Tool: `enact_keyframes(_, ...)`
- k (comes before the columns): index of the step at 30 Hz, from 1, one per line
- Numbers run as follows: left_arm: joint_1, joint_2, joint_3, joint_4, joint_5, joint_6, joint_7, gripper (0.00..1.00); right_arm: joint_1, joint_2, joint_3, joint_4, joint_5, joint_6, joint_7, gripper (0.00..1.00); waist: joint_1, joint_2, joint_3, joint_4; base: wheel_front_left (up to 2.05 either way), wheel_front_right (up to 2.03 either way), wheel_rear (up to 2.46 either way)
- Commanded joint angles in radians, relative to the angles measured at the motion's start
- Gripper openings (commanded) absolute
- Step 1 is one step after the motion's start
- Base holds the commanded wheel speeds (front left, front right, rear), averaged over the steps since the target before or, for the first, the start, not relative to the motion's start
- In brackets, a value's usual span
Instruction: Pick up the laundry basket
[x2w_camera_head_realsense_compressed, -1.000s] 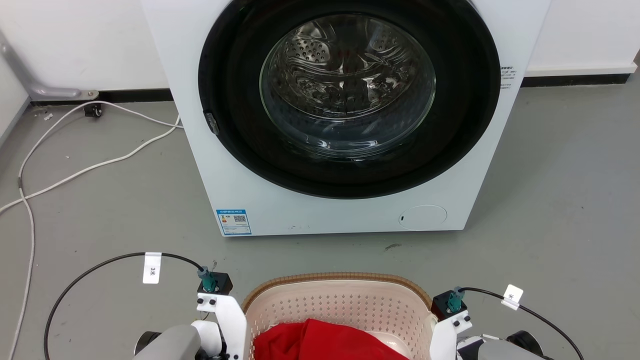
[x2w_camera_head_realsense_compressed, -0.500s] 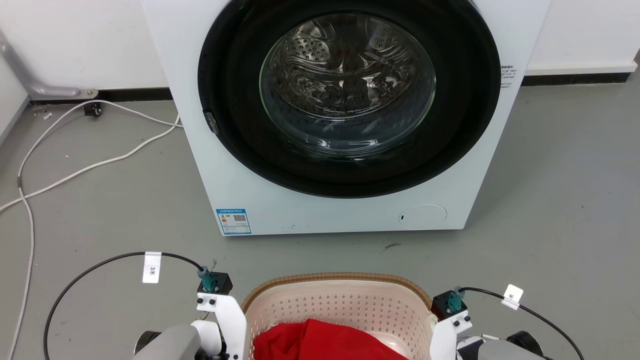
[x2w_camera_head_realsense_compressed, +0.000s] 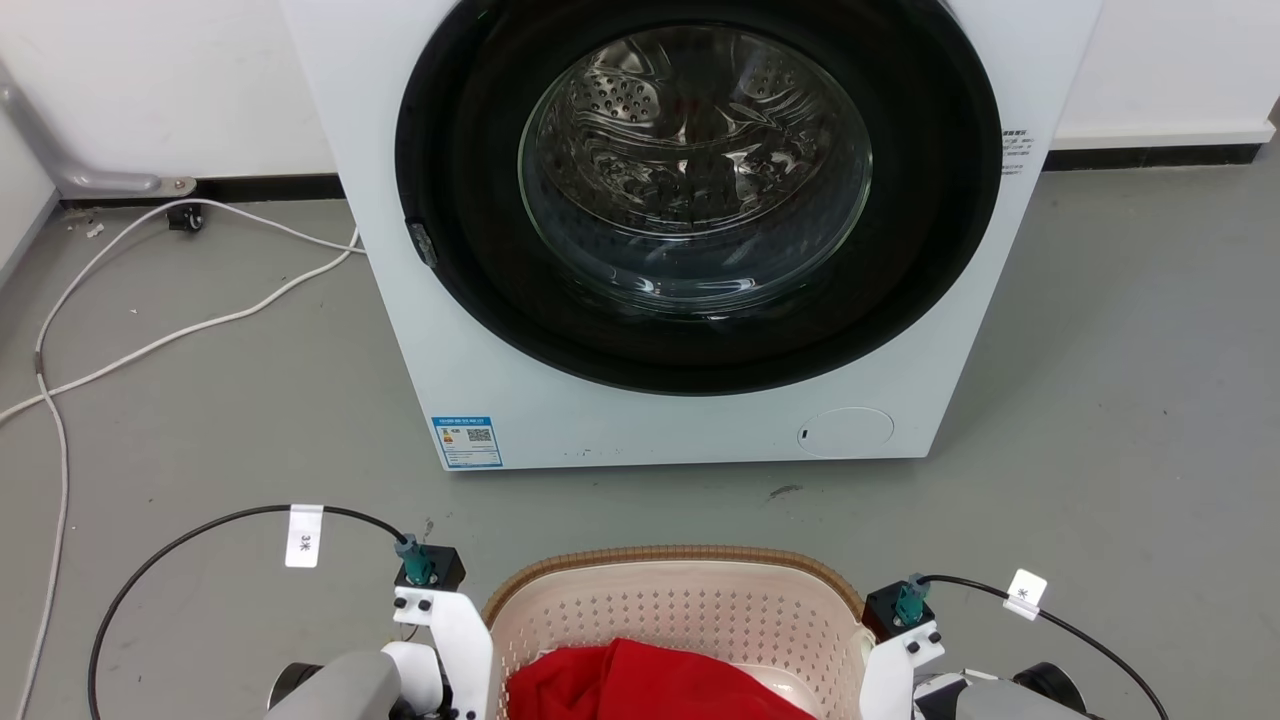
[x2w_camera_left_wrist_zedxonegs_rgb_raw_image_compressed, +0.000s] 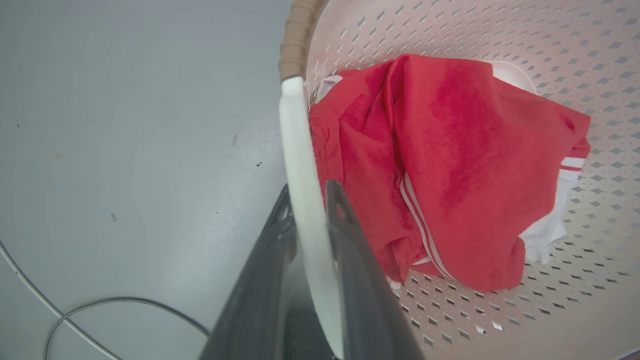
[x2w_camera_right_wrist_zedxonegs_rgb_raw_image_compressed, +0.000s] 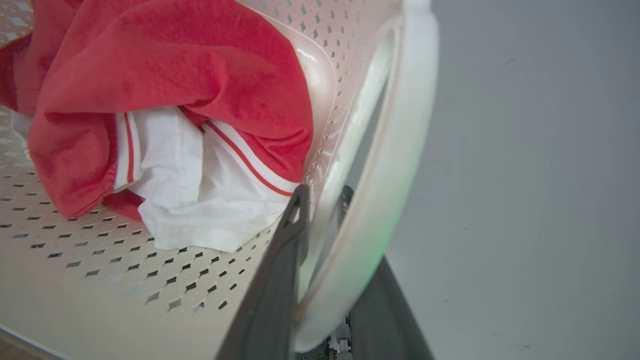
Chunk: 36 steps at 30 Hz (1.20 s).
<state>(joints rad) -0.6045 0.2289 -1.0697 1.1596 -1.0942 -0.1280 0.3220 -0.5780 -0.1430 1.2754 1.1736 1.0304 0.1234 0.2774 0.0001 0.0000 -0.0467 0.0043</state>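
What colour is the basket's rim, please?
Woven-look brown rim; clearest in the head view.

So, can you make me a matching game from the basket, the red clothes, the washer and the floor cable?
1. laundry basket
2. red garment
3. washing machine
4. pale cable

A. snakes over the floor at the left
B. lies inside the basket
C. big and white, beyond the basket
D. cream, with a brown rim

Pairs: 1-D, 2-B, 3-C, 4-A.
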Motion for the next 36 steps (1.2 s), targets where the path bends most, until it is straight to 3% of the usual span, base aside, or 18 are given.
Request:
enact_keyframes(1,-0.019,-0.002,-0.008,-0.004,-0.001,-0.004,-0.007,0.00,-0.011,0.009,0.007,-0.009,0.000,0.013,-0.004,0.00,-0.0001,0.0000,0.000,0.000,0.00,0.00,0.00)
enact_keyframes(36,-0.030,0.002,-0.093,-0.004,-0.079,-0.004,-0.018,0.00,-0.001,0.009,0.008,-0.012,-0.011,0.013,0.007,0.00,-0.0001,0.0000,-0.006,-0.002,0.00,0.00,0.00)
